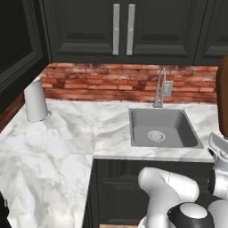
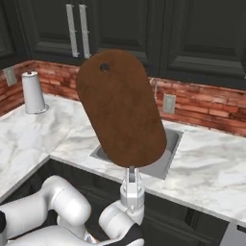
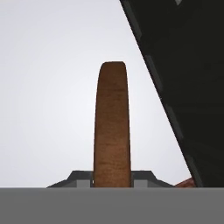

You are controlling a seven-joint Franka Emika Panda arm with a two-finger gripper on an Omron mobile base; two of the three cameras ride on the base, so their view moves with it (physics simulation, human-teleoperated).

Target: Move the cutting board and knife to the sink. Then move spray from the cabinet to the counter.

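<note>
The brown wooden cutting board [image 2: 120, 105] stands on end in the air, its hole end up, in front of the sink [image 2: 170, 146]. My gripper [image 2: 132, 169] points upward beneath it and is shut on the board's lower edge. In the hand view the cutting board [image 3: 112, 127] rises edge-on between the fingers [image 3: 78, 177]. In the left base view the cutting board [image 1: 222, 93] is a brown strip at the right edge, beside the grey sink [image 1: 138, 133]. The white marble counter [image 1: 53, 147] runs around the corner. Dark cabinet doors [image 1: 120, 26] hang above. The knife and the spray are out of view.
A white paper towel roll [image 1: 35, 101] stands on the counter's left arm by the brick wall. A metal faucet [image 1: 159, 89] rises behind the sink. A wall outlet [image 2: 168, 103] sits in the brick to the right of the board.
</note>
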